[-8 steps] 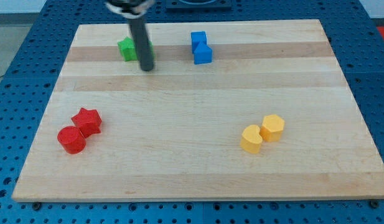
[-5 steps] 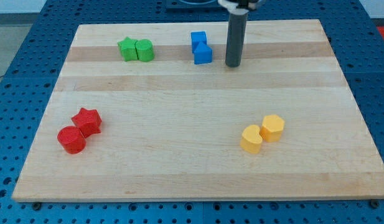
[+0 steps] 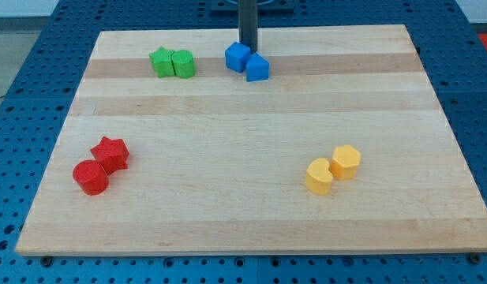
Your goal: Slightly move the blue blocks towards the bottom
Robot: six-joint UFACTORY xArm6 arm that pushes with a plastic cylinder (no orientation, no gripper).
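Note:
Two blue blocks lie near the board's top middle. One blue cube [image 3: 237, 57] is turned at an angle. The other blue block [image 3: 257, 68] sits just to its lower right, touching it. My tip [image 3: 248, 47] stands at the top edge of the board, directly above the two blue blocks and touching or nearly touching the cube's upper right side.
A green star block [image 3: 160, 61] and a green round block [image 3: 183, 63] sit at the top left. A red star block [image 3: 110, 153] and a red cylinder [image 3: 91, 177] lie at the lower left. Two yellow blocks [image 3: 319, 176] [image 3: 346, 162] lie at the lower right.
My tip moved from the green blocks rightward past the blue blocks, then back to above them. The upper blue cube has shifted left and down and rotated.

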